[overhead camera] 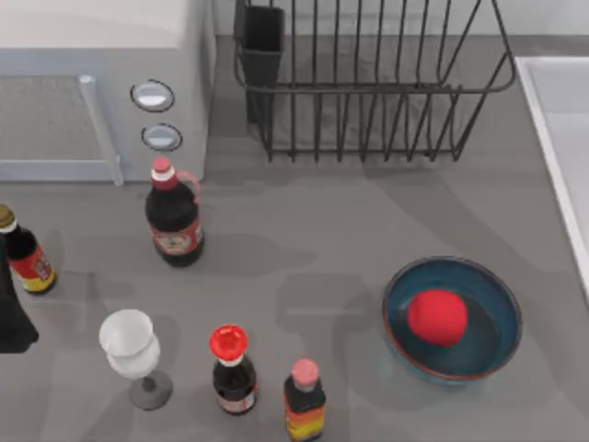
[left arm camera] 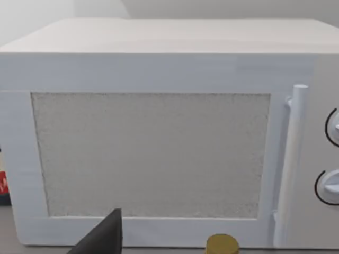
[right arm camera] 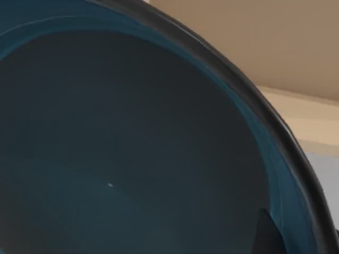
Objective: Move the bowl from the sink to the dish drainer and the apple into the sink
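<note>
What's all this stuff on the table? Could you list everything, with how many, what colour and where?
Microwave: one, white, back left of the table; two round dials.
Dish drainer: one, black wire, back centre, with a black cutlery cup at its left corner.
Sink: one, pale white-grey, right edge, partly in view.
Bowls: two; one teal-blue with a reddish-brown rim, on the table front right, one dark teal, at the right gripper.
Apple: one, red, inside the bowl on the table.
Dark bottles: four; red-capped jug left of centre, gold-capped at the left edge, red-capped and pink-capped at the front.
Wine glass: one, clear-white, front left.
Left arm: a dark part at the left edge.
</note>
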